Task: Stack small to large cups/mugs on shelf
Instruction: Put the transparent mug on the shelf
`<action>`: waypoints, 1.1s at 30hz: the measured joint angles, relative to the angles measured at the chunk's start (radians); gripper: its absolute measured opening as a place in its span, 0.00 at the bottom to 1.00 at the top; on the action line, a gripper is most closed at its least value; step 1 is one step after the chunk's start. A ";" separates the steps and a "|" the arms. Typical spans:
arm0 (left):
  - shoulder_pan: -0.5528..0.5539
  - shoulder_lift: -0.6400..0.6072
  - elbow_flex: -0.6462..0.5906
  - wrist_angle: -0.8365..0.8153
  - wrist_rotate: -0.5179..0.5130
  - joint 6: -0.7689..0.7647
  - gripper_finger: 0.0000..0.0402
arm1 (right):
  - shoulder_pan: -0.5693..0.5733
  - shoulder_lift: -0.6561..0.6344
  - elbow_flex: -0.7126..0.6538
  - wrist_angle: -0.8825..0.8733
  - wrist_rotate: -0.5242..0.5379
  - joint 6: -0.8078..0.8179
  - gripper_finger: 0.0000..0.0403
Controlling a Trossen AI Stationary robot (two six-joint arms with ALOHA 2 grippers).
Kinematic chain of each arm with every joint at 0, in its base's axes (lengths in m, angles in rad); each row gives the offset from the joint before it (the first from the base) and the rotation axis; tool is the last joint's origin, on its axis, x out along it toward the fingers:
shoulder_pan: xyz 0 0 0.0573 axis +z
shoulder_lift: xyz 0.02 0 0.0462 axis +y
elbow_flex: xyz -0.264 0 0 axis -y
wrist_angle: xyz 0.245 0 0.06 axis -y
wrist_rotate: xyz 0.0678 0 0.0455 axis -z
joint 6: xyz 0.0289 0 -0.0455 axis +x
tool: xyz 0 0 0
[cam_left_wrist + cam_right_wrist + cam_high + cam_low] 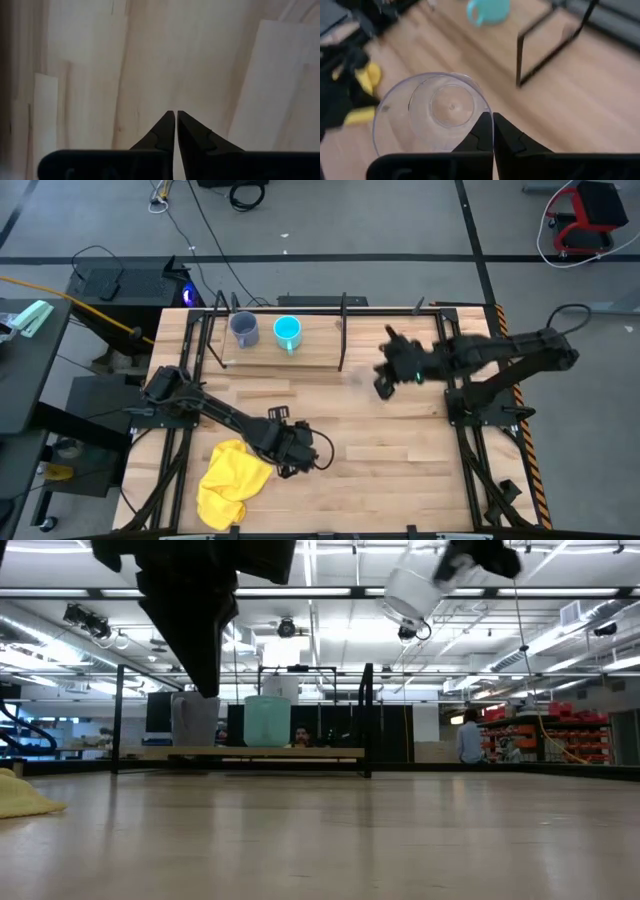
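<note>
black posts (343, 330) flank shelf (320, 355); two mugs (265, 331) occupy it

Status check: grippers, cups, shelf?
Right gripper shut on clear cup, aloft. Left gripper idle over table. Two mugs on shelf.

A grey-blue mug (244, 329), a cyan mug (288, 332), a clear cup (431, 115) (see-through) and a yellow cloth (230, 482).

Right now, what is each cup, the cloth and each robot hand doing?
Clear cup: lifted, tilted, pinched at its rim by right gripper.
Grey-blue mug: upright on shelf.
Cyan mug: upright on shelf.
Yellow cloth: crumpled on table.
Left gripper: nearly shut, empty.
</note>
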 joint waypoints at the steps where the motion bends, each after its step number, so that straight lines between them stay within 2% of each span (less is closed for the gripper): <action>1: -0.004 0.000 0.000 0.000 -0.001 -0.013 0.07 | -0.027 0.016 0.038 -0.002 -0.001 -0.037 0.00; 9: -0.042 0.000 0.000 0.003 -0.002 -0.083 0.01 | -0.197 0.206 0.313 -0.068 -0.065 -0.191 0.00; 16: -0.094 0.000 0.000 -0.002 -0.003 -0.165 0.07 | -0.247 0.406 0.482 -0.122 -0.135 -0.247 0.00; 23: -0.148 0.000 0.000 -0.072 -0.048 -0.270 0.03 | -0.177 0.547 0.481 -0.242 -0.151 -0.217 0.00; 28: -0.162 0.000 0.000 -0.076 -0.094 -0.286 0.02 | -0.142 0.641 0.472 -0.208 -0.207 -0.188 0.00; 33: -0.167 0.000 0.000 -0.070 -0.111 -0.317 0.06 | -0.142 0.731 0.470 -0.155 -0.244 -0.196 0.00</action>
